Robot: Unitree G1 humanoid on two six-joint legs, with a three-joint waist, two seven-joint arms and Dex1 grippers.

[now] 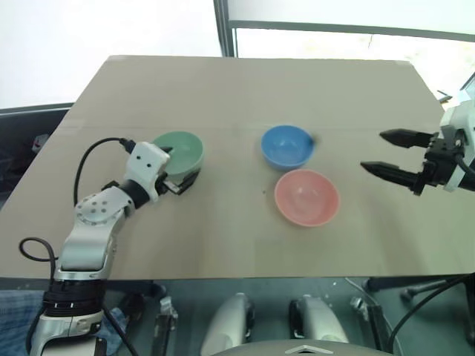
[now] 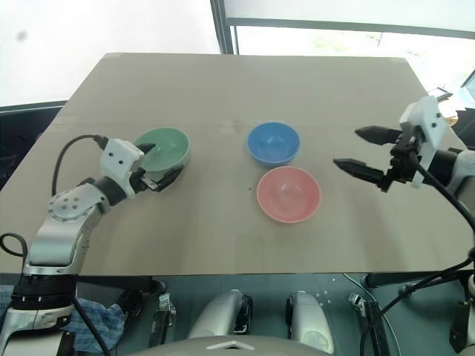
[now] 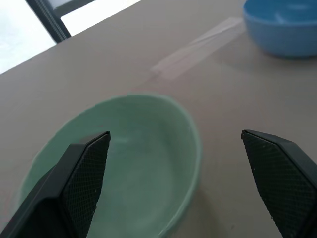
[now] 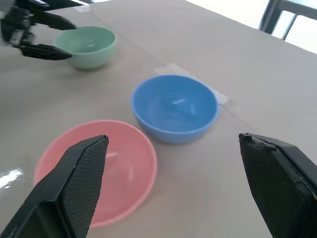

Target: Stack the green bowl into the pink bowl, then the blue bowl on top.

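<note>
A: Where's the green bowl?
B: On the worktop, its rim between the left tool's spread fingers.
A: The right tool?
B: Agape, empty, beside the blue bowl and pink bowl.

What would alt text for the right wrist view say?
Two open black fingers frame a pink bowl and a blue bowl side by side on a tan table. Beyond them, the left gripper reaches around a green bowl.
</note>
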